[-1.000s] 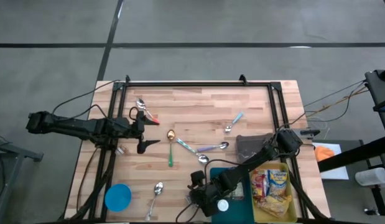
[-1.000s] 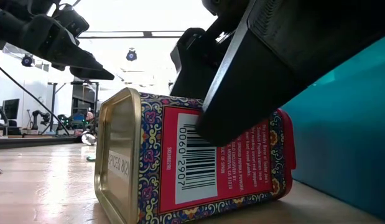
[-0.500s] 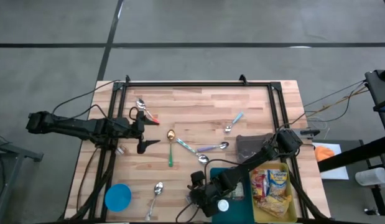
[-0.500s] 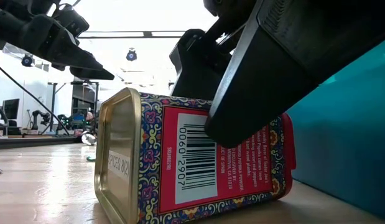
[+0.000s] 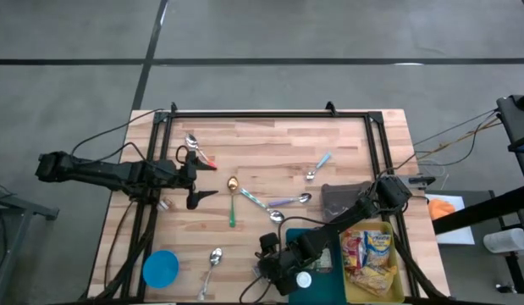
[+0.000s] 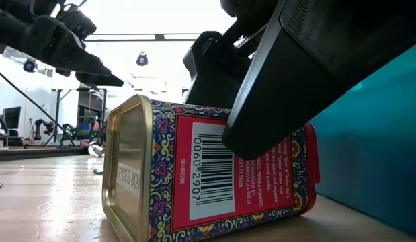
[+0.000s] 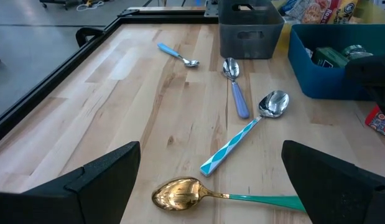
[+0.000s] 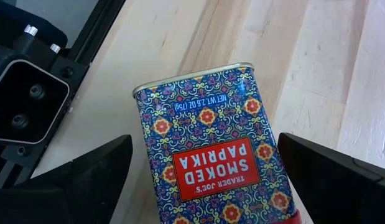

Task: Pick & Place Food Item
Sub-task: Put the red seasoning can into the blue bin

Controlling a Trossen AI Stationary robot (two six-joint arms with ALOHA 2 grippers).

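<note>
Tin (image 8: 224, 144): "TRADER JOE'S SMOKED PAPRIKA", "NET WT 2.6 OZ"; barcode 0060 2907.

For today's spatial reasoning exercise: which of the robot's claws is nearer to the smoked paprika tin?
Right. The right claw hangs open directly over the smoked paprika tin, which lies on its side. The left claw is open far across the table, above the gold spoon.
</note>
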